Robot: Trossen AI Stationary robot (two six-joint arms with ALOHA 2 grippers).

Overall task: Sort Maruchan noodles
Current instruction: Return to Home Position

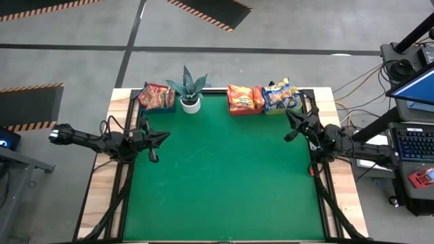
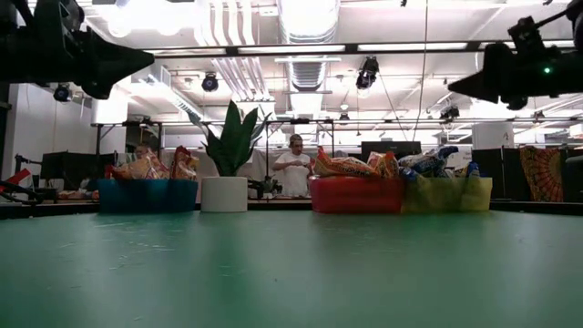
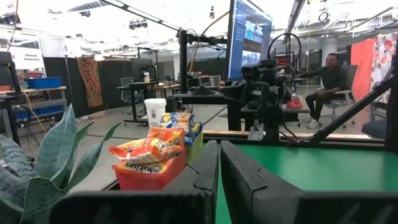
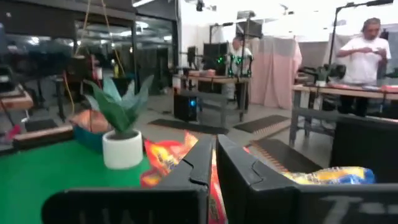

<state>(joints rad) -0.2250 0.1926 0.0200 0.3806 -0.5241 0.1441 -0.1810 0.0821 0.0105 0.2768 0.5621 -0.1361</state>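
Green mat (image 1: 224,176): no packets left, sorting looks done | bins (image 2: 355,195) top edge, high view, hold all Maruchan noodles (image 1: 244,98) by colour | left gripper (image 3: 219,152), right gripper (image 4: 214,146): mid-left, mid-right, closed, empty, likely parking.

green table (image 1: 224,176) bears bins (image 2: 355,195), potted plant (image 1: 190,91)

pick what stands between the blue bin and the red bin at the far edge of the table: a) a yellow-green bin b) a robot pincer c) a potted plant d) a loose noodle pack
c: the low view shows the potted plant in its white pot standing between the blue bin and the red bin.
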